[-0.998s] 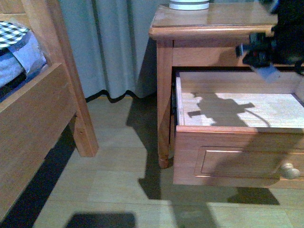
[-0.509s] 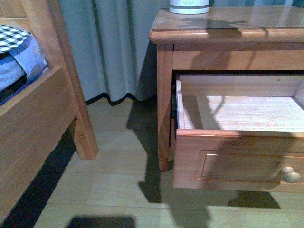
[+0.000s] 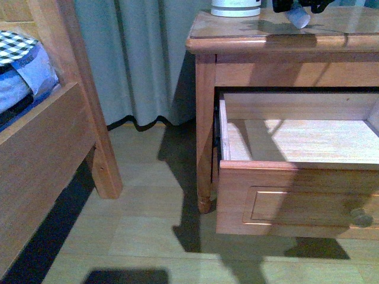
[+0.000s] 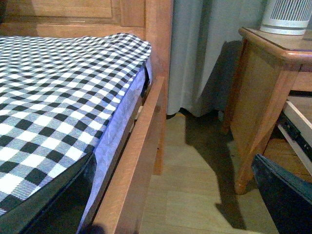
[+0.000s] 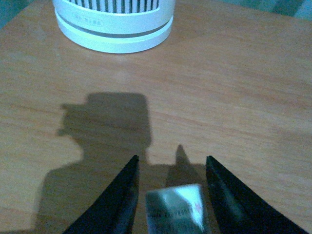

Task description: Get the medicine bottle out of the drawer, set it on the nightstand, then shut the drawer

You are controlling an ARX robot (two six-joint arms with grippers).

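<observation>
My right gripper (image 5: 171,163) is shut on the medicine bottle (image 5: 176,208), a small pale bottle with a label, held just above the nightstand (image 5: 234,97) top. In the front view the medicine bottle (image 3: 299,18) hangs at the top edge over the glossy nightstand (image 3: 266,41), with the right gripper (image 3: 302,6) mostly cut off above. Below it the drawer (image 3: 296,177) stands pulled out, its pale wood inside bare, knob (image 3: 360,217) at the lower right. My left gripper is open; both dark fingers show, spread wide, one over the bed's edge and one over the floor beside the nightstand.
A tall white ribbed cylinder (image 3: 235,7) stands on the nightstand's back left, close to the bottle. A wooden bed frame (image 3: 53,148) with checked bedding (image 4: 58,97) fills the left. A grey curtain (image 3: 142,59) hangs behind, and floor lies between bed and nightstand.
The right gripper with the bottle rose from the drawer's back right, left the front view, and now shows above the nightstand top. The drawer stays open.
</observation>
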